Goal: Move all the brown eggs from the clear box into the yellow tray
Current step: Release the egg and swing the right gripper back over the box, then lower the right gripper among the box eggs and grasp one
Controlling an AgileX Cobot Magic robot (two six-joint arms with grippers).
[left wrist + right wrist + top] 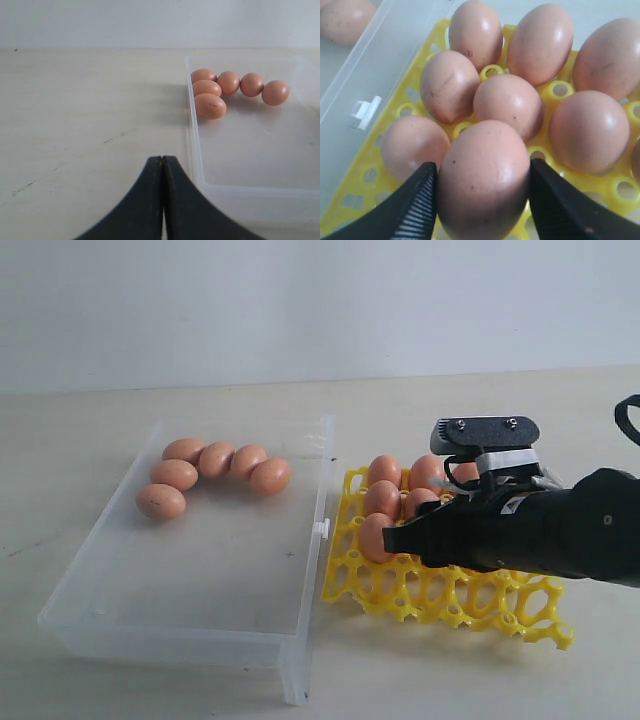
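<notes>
My right gripper [482, 169] is shut on a brown egg [485, 200], one black finger against each side of it, just above the yellow tray [369, 165]. Several more brown eggs [507, 105] sit in the tray's cups beyond and beside the held one. In the exterior view the right gripper [400, 538] hangs over the yellow tray [470, 605] and hides the held egg. Several brown eggs [215, 458] lie clustered at the far end of the clear box [190, 632]. My left gripper [162, 159] is shut and empty, over bare table beside the clear box [250, 200].
The clear box's small white latch [321, 529] faces the tray, with a narrow gap between box and tray. The near half of the box floor holds no eggs. The tray's front cups [520, 612] stand unfilled. Pale tabletop surrounds both.
</notes>
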